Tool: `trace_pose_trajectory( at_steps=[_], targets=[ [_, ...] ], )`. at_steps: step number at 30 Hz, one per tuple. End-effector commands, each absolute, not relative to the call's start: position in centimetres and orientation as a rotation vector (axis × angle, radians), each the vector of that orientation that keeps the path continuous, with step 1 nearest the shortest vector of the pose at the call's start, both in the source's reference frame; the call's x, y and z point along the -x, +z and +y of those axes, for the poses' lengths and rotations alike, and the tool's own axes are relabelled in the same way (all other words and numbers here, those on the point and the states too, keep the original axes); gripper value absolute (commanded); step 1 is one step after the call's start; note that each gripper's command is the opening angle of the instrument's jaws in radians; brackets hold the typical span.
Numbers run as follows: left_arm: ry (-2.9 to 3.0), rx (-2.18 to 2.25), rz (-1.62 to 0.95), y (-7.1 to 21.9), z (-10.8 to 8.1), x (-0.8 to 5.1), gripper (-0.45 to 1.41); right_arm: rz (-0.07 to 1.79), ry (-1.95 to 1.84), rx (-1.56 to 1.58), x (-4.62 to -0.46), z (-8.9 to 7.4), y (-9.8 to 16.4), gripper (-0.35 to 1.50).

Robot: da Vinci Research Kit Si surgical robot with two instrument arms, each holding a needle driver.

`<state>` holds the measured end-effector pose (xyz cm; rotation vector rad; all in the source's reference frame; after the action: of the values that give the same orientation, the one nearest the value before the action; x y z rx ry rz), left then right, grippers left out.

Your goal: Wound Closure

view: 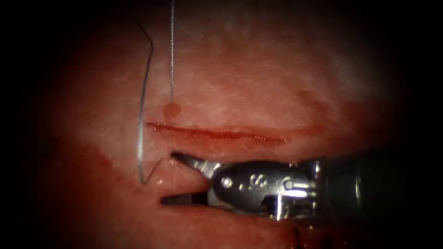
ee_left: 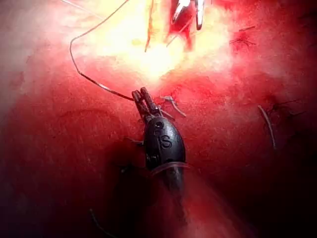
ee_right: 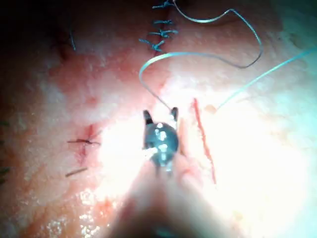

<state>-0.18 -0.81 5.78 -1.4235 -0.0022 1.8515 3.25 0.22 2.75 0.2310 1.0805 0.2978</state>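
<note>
The cut (view: 217,133) runs across the tissue (view: 258,78) as a thin red line. My right tool (view: 167,177) lies just below the cut's left end with its jaws wide open and nothing between them. A blue thread (view: 140,133) hangs down left of the cut, bends, and ends by the upper jaw's tip. A second strand (view: 171,50) drops into a red spot (view: 171,110) above the cut. The left tool (ee_left: 140,94) has its jaws shut on the thread (ee_left: 79,69). The open right tool (ee_right: 161,115) sits beside the cut (ee_right: 203,144). I cannot tell where the needle is.
Red fluid (view: 106,193) stains the tissue below and left of the right tool. A row of finished blue stitches (ee_right: 158,34) lies beyond the right tool. Cut thread ends (ee_left: 267,124) lie scattered on the tissue, and another stitched spot (ee_right: 84,143) is close by.
</note>
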Motion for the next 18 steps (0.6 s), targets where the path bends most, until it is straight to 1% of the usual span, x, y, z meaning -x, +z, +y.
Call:
trace_pose_trajectory(
  at_steps=[1,6,9,10,11,18],
  targets=[
    [1.85,1.413,-0.001,5.84,-0.97,0.23,-0.45,1.075,0.301,-0.223,-3.35,0.16,2.95,0.89],
    [1.845,1.416,-0.003,5.87,-0.99,0.3,-0.45,1.073,0.294,-0.197,-3.54,0.17,3.26,0.89],
    [1.845,1.418,-0.003,5.88,-0.99,0.31,-0.45,1.075,0.29,-0.198,-3.61,0.14,3.31,0.74],
    [1.845,1.418,-0.003,5.88,-0.99,0.31,-0.45,1.085,0.285,-0.214,-3.63,0.12,3.31,0.32],
    [1.845,1.418,-0.003,5.88,-1.0,0.31,-0.45,1.113,0.261,-0.259,-3.62,0.08,3.28,-0.35],
    [1.84,1.418,-0.004,5.91,-1.0,0.31,-0.45,1.114,0.281,-0.294,-3.48,-0.05,2.82,-0.35]
  ],
)
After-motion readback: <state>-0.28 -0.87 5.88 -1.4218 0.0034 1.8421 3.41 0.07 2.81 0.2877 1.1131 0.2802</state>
